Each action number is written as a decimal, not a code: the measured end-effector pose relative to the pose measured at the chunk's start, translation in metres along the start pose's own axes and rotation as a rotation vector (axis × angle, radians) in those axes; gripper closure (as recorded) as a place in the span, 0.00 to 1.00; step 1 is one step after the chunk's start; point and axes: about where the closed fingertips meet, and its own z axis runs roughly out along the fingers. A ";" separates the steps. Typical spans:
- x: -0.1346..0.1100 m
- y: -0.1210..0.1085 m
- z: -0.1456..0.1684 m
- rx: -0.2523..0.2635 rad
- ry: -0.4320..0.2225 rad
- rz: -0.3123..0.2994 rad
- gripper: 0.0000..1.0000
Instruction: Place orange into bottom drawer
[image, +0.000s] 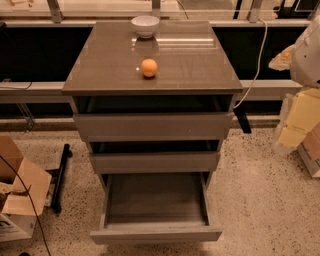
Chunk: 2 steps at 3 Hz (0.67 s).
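The orange (149, 67) sits on the glossy grey-brown top of the cabinet (200, 70), left of centre and towards the front edge. The bottom drawer (156, 232) is pulled far out towards me and its tray is empty. The two upper drawers (152, 126) stand a little way out, less than the bottom one. My open gripper shows at the right edge, level with the cabinet top and well clear of the orange.
A white bowl (145, 25) stands at the back of the cabinet top. A white cable (255, 70) hangs down at the cabinet's right. Cardboard boxes (17, 192) and a black bar (60, 175) lie on the floor at left. Yellowish parts of my gripper show at right.
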 end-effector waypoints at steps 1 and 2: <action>-0.001 0.000 0.000 0.003 -0.002 0.000 0.00; -0.026 -0.012 0.010 0.010 -0.071 -0.011 0.00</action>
